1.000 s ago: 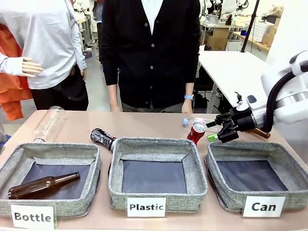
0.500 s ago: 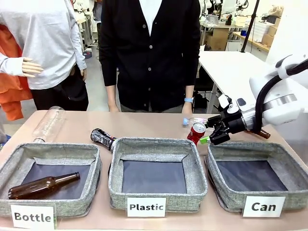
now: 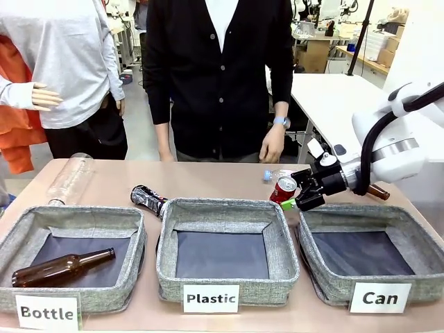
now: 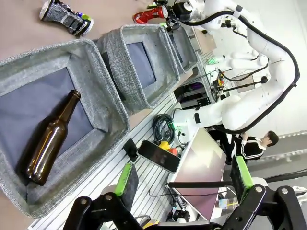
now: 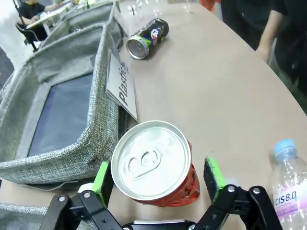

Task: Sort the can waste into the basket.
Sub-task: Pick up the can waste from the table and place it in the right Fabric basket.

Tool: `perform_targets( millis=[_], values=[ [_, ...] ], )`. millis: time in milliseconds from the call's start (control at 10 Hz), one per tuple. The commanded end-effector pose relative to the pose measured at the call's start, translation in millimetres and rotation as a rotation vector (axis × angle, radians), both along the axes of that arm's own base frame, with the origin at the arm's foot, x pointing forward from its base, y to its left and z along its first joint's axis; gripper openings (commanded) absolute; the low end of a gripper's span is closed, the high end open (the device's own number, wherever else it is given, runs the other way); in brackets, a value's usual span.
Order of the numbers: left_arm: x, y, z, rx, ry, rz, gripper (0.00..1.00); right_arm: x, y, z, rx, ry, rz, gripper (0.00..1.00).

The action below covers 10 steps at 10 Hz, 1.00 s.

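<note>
The right gripper [image 5: 157,178] has its green pads spread either side of the crushed red can [image 5: 151,160], not clamped on it. The can sits tilted on the table, just beyond the far-left corner of the grey fabric Can basket [image 3: 326,283]. The white arm reaches in low from the right. Farther left lies the black can [image 3: 148,198]. The left gripper [image 4: 182,177] hangs spread and holds nothing.

Brown bottle [image 3: 62,268] in "Bottle" bin [image 3: 83,220]
</note>
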<state>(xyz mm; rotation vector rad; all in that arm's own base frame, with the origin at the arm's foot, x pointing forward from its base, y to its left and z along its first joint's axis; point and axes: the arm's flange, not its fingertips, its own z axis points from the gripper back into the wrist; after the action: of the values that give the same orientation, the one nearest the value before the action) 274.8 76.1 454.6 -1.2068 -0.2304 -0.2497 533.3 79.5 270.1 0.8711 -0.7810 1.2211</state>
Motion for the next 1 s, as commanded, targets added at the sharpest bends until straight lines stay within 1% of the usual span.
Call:
perform_targets(
  millis=[0, 100, 200, 300, 400, 500, 600, 700, 800, 900],
  values=[
    [-3, 0, 1, 0.001, 0.012, 0.0, 1.0, 7, 3, 0, 0.041, 0.004, -0.016, 0.41],
    [-3, 0, 1, 0.001, 0.012, 0.0, 1.0, 8, 3, 0, 0.048, 0.006, -0.021, 0.0],
    [-3, 0, 1, 0.001, 0.012, 0.0, 1.0, 8, 3, 0, 0.051, 0.009, -0.022, 0.36],
    [-3, 0, 1, 0.001, 0.012, 0.0, 1.0, 7, 2, 2, 0.068, 0.003, -0.015, 0.0],
    [-3, 0, 1, 0.001, 0.012, 0.0, 1.0, 1, -5, 16, 0.075, -0.027, -0.024, 0.0],
    [-3, 0, 1, 0.001, 0.012, 0.0, 1.0, -9, -13, 39, 0.101, -0.065, -0.017, 0.0],
    [-3, 0, 1, 0.001, 0.012, 0.0, 1.0, -23, -21, 70, 0.101, -0.134, -0.025, 0.0],
    [-3, 0, 1, 0.001, 0.012, 0.0, 1.0, -43, -30, 107, 0.109, -0.206, -0.045, 0.0],
    [-3, 0, 1, 0.001, 0.012, 0.0, 1.0, -73, -39, 149, 0.149, -0.176, -0.006, 0.0],
    [-3, 0, 1, 0.001, 0.012, 0.0, 1.0, -102, -49, 178, 0.131, -0.105, 0.018, 0.0]
  ],
)
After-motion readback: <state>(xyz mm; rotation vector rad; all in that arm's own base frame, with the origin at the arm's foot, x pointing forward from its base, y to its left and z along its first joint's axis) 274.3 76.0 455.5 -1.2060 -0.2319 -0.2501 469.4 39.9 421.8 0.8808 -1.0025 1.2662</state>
